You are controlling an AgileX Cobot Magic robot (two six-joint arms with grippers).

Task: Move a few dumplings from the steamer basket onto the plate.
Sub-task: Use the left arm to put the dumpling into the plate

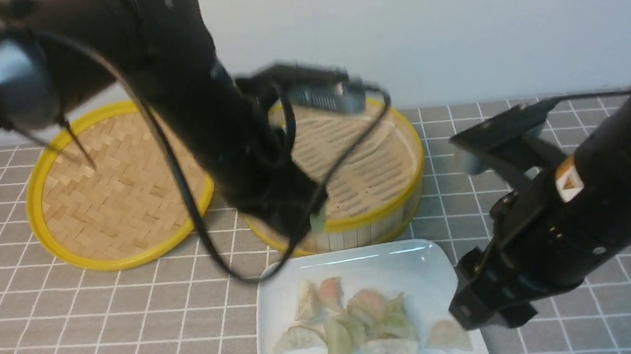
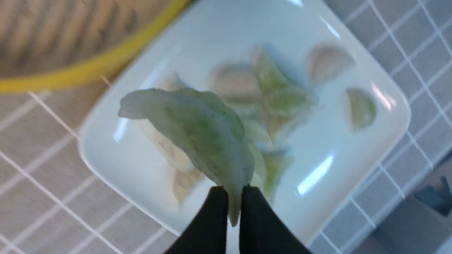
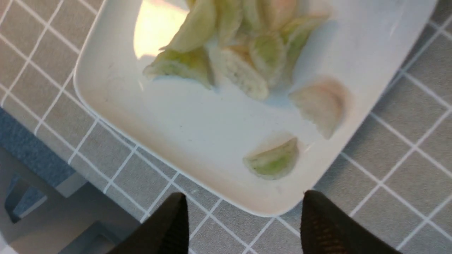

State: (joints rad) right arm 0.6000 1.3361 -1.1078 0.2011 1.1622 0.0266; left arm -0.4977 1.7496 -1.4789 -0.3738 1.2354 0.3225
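Note:
My left gripper (image 2: pixel 231 197) is shut on the tail of a pale green dumpling (image 2: pixel 197 137), which hangs in the air over the plate's far edge. In the front view that dumpling (image 1: pixel 317 219) shows in front of the steamer basket (image 1: pixel 386 211). The white plate (image 1: pixel 367 263) carries several dumplings (image 1: pixel 360 320) in a loose heap. A pinkish one (image 3: pixel 319 104) and a green one (image 3: pixel 273 162) lie apart near a corner of the plate (image 3: pixel 183 127). My right gripper (image 3: pixel 243 199) stands open and empty well above the table, at the plate's right edge (image 1: pixel 464 314).
The flat woven lid (image 1: pixel 113 187) lies on the checked cloth left of the basket. My left arm crosses in front of the basket's left half, and its cable loops down toward the plate's far left corner. The table's near edge shows beyond the plate in the right wrist view.

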